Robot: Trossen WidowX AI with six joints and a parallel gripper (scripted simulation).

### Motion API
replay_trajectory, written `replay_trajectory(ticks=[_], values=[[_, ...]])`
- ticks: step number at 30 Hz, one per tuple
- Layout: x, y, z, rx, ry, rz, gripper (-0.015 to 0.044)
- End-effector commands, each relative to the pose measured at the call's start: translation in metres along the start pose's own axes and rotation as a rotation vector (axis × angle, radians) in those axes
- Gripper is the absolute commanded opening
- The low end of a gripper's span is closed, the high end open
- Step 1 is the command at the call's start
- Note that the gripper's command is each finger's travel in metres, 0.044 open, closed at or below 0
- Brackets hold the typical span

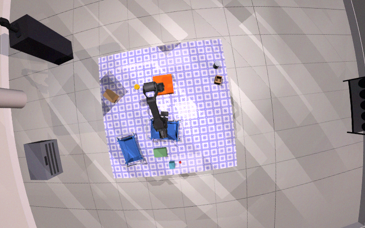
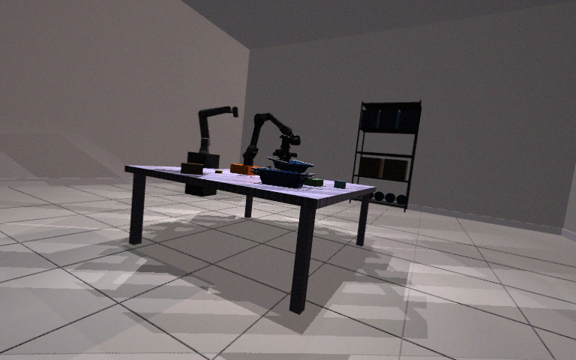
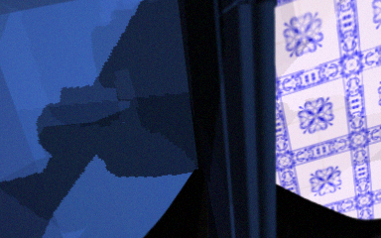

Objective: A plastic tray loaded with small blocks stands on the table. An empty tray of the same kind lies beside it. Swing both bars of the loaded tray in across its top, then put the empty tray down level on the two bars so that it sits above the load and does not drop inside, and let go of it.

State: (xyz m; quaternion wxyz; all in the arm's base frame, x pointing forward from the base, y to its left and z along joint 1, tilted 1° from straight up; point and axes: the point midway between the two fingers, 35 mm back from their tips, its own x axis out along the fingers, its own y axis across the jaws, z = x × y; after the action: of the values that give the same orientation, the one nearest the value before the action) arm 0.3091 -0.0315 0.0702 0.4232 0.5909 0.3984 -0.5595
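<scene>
My gripper (image 2: pixel 285 158) (image 3: pixel 216 175) is shut on the rim of one blue tray (image 1: pixel 173 131) (image 2: pixel 294 166) (image 3: pixel 9 89). It holds this tray in the air, close to level with a slight tilt. Wire bars show at both of its ends in the top view, and the hand covers part of its middle. The other blue tray (image 1: pixel 130 149) (image 2: pixel 282 179) stands on the table to the left of the held tray in the top view, turned at an angle. Wire shows near both its ends; whether its bars are in or out is unclear. No separate blocks can be made out in it.
A green block (image 1: pixel 160 152) (image 2: pixel 314 181), a teal block (image 1: pixel 171 164) (image 2: pixel 339 184) and a small red thing (image 1: pixel 179 162) lie below the held tray in the top view. An orange block (image 1: pixel 167 81) is by the arm's base, with a brown box (image 1: pixel 110 96) farther left.
</scene>
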Motion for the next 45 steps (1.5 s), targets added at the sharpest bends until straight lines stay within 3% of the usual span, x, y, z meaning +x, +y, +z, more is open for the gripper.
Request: replay_trajectory(ticks=[1, 45], values=[[0.0049, -0.0042, 0.0003, 0.003, 0.000, -0.015, 0.0000], [0.0128, -0.0061, 0.0003, 0.003, 0.000, -0.015, 0.0000]])
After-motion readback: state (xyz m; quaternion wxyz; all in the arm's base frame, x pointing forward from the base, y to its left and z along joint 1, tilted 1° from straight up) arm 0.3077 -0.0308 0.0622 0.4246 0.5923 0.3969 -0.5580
